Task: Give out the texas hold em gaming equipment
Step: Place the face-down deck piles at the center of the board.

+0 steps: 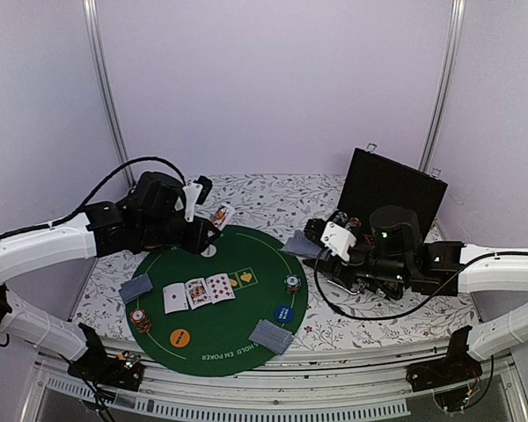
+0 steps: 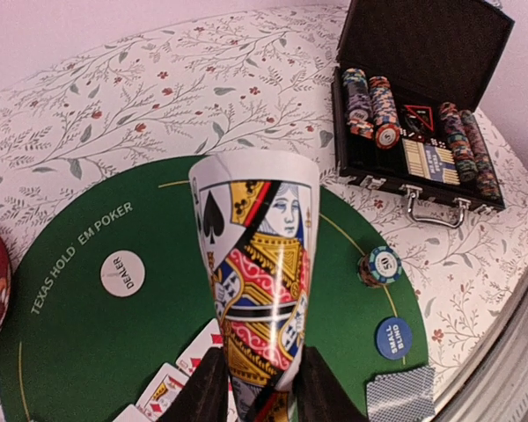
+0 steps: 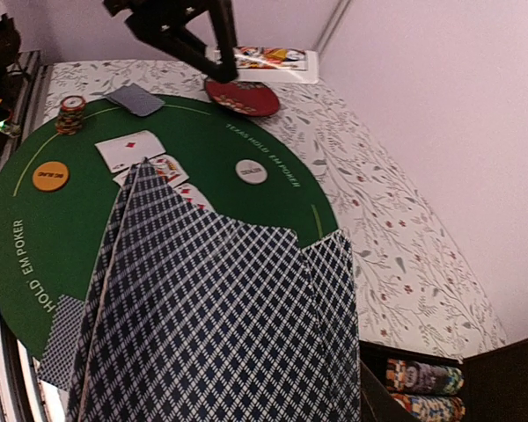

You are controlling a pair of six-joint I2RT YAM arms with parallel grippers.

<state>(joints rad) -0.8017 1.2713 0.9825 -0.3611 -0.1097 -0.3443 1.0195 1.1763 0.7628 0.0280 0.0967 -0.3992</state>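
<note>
Your left tool [image 2: 262, 387] clamps the bowed queen card [image 2: 260, 264] over the green mat [image 1: 238, 325]'s far edge; lay it flat. Right tool [image 1: 315, 248] grips the deck [image 3: 220, 308].

A glossy coated sheen is seen on the queen card [image 2: 260, 272]. The blue-backed cards [image 3: 220, 334] are printed smooth, with little shine. The green mat [image 2: 70, 352] is covered in matt, felt-like cloth. The dealer button [image 2: 122, 273] is finished like smooth white plastic. The case [image 2: 422, 44] is lined dark and matt and trimmed with shiny metal fittings [image 2: 412, 192].
</note>
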